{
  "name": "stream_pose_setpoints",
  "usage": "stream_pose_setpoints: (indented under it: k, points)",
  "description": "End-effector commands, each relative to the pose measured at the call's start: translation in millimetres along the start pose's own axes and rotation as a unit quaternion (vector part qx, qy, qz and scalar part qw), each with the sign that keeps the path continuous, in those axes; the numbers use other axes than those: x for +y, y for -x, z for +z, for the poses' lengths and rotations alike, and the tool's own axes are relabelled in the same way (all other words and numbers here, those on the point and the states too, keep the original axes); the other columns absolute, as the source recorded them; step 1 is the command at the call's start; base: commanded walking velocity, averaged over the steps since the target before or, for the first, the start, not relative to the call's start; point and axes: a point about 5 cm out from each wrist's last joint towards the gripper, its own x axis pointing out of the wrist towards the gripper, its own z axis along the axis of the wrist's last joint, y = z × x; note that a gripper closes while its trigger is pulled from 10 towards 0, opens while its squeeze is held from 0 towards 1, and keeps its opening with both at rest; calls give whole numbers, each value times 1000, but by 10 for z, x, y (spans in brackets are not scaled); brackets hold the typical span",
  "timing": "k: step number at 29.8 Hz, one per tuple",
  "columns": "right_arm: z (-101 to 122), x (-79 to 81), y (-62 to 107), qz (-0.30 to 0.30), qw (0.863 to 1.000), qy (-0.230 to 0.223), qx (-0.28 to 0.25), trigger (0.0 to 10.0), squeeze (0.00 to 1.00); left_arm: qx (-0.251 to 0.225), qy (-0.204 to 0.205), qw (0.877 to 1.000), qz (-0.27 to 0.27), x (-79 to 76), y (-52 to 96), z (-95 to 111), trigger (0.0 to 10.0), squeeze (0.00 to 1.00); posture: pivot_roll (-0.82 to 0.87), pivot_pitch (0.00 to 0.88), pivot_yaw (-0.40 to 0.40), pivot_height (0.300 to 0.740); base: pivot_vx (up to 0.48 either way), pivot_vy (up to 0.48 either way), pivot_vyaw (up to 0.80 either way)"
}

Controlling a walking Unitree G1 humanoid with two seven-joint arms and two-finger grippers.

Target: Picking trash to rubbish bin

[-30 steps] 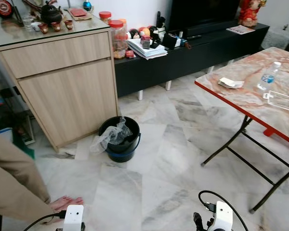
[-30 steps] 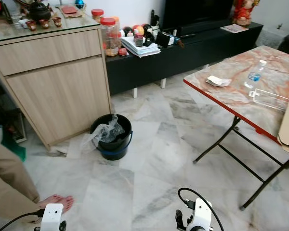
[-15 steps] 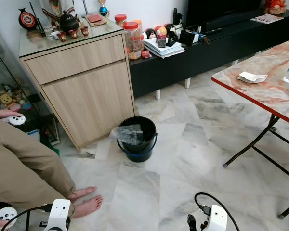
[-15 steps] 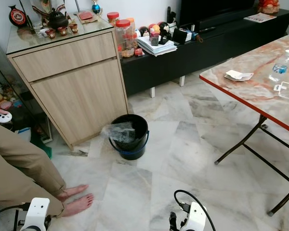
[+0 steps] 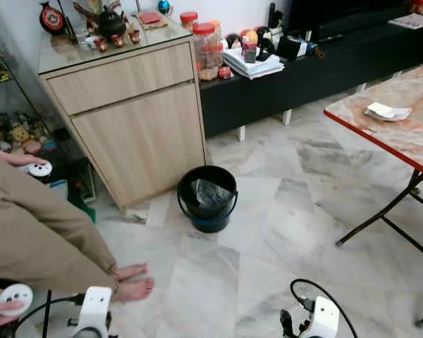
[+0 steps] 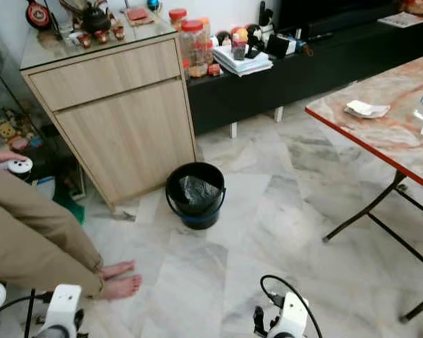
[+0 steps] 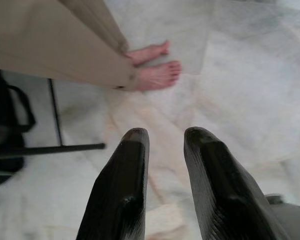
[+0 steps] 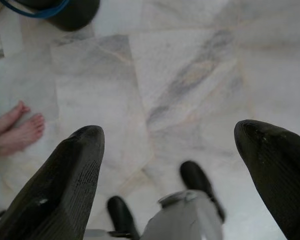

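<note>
**Both grippers high and empty, bin ahead on the floor**

The right gripper (image 8: 172, 145) hangs high over the marble floor (image 5: 268, 232) with its two black fingers spread wide and nothing between them. The left gripper (image 7: 162, 145) also hangs high over the floor, its fingers set a narrow gap apart and holding nothing. Just beyond the left gripper are a person's bare feet (image 5: 132, 282) and tan trouser leg (image 5: 35, 232); the person holds white controllers (image 5: 14, 296).

The black rubbish bin (image 5: 207, 198) stands on the floor well ahead of both grippers, roughly between them, just in front of the wooden cabinet (image 5: 137, 120). A crumpled clear plastic bag (image 5: 210, 193) lies inside it.

To the right stands a folding table (image 5: 402, 134) with a red edge, and a crumpled white paper (image 5: 385, 111) lies on it, well apart from the bin. Farthest back, a black low unit (image 5: 303, 70) holds jars and books.
</note>
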Motion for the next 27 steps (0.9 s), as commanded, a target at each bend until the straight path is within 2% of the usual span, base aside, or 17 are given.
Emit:
stream_pose_setpoints:
  k: [1,5,15,27]
  points:
    - [22,42,-10,6,1000,1,-4,10000,0,18,-8,1000,6,29,18,-78,10000,0,-133,30,56,740,0,0,0]
    - [139,90,-40,18,999,22,-16,10000,0,11,-2,1000,2,-30,-9,-4,10000,0,-152,13,41,740,0,0,0]
    - [281,86,-64,16,999,10,-35,10000,0,3,13,1000,10,-47,-38,81,10000,0,-149,0,30,740,0,0,0]
    - [125,135,-38,20,999,-5,-26,10000,0,8,1,1000,15,24,-15,17,10000,0,-144,0,61,740,0,0,0]
